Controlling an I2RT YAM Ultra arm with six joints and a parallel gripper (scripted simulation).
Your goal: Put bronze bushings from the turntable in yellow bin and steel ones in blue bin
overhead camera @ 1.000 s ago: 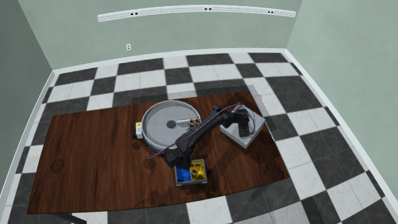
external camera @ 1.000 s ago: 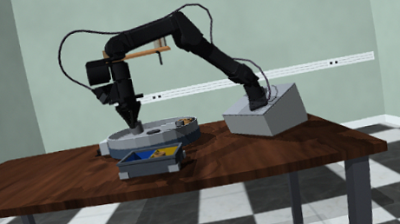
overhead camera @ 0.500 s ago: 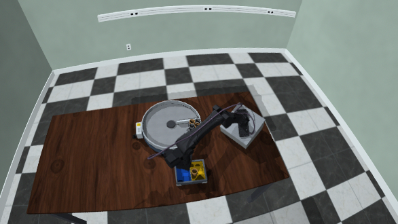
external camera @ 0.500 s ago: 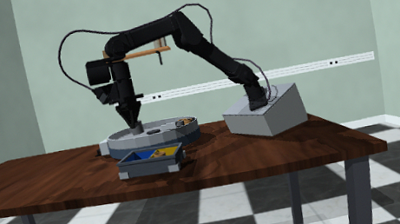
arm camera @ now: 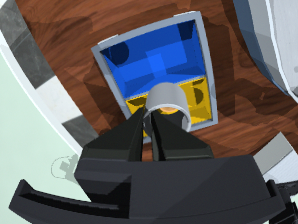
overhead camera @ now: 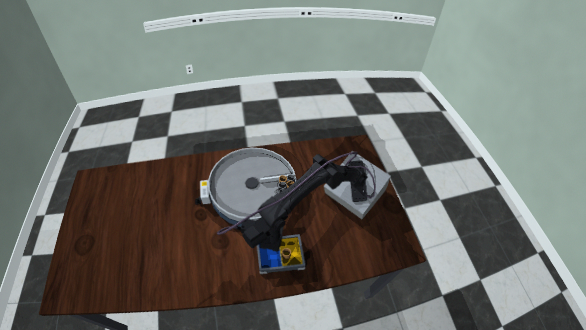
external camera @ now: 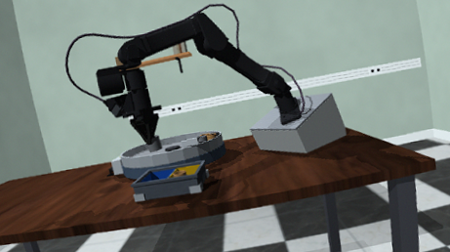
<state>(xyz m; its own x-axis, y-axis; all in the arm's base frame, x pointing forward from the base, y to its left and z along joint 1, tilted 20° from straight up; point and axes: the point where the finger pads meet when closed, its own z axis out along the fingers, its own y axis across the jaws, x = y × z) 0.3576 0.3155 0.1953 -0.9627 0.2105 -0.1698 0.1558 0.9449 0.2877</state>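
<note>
My gripper (arm camera: 147,113) points down and is shut on a steel bushing (arm camera: 166,102), a grey ring held above the two-part bin. In the wrist view the bushing hangs over the border between the blue compartment (arm camera: 156,59) and the yellow compartment (arm camera: 189,96). In the exterior view the gripper (external camera: 151,140) holds the steel bushing (external camera: 154,145) a little above the bin (external camera: 169,179). A bronze bushing (overhead camera: 286,250) lies in the yellow compartment. Bronze bushings (overhead camera: 284,179) sit on the grey turntable (overhead camera: 251,183) near its right rim.
The arm's grey base block (overhead camera: 357,186) stands at the right of the table. A small white box (overhead camera: 204,190) sits at the turntable's left side. The bin (overhead camera: 281,254) stands near the table's front edge.
</note>
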